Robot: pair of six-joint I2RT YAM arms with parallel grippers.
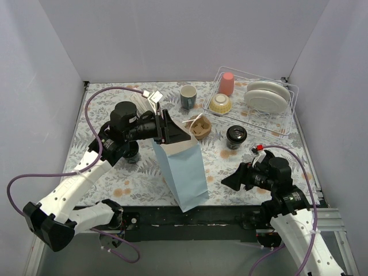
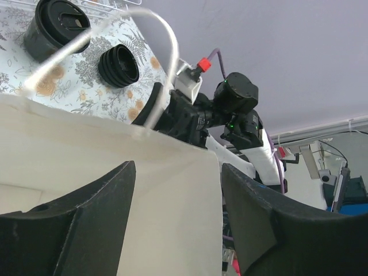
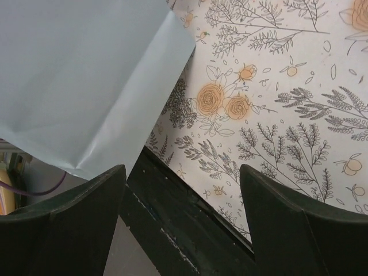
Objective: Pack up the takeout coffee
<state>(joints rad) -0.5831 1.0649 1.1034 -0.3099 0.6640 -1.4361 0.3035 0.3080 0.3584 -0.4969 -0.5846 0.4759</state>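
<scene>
Room: plain pale walls (image 1: pixel 172 34) close in the back and both sides.
Surface: bench (image 1: pixel 138 178) under a floral cloth with orange blooms; a dark rail (image 1: pixel 190 221) runs along the near edge.
Centre: a blue paper bag (image 1: pixel 187 172) stands with its mouth open; its lower corner reaches over the dark rail.
Left gripper (image 2: pixel 178 169): at the bag's mouth, jaws spread, cream inner paper and a handle loop showing past them; nothing pinched.
Right gripper (image 3: pixel 183 168): low over the near right edge, just beside the bag's corner; jaws spread wide and empty.
Takeout coffee: one black lidded cup (image 1: pixel 236 136) stands upright on the cloth right of the bag, apart from it, outside the bag.
Back row: cardboard carrier (image 1: pixel 200 126) just behind the bag's mouth; grey-green mug (image 1: pixel 188 96) farther back; wire dish rack (image 1: pixel 253 119) in the back right corner.
Open room: bare cloth between bag and cup, and at the front left beside the left arm.
Tight spots: the rack against the right wall; the bag close to the near rail.
</scene>
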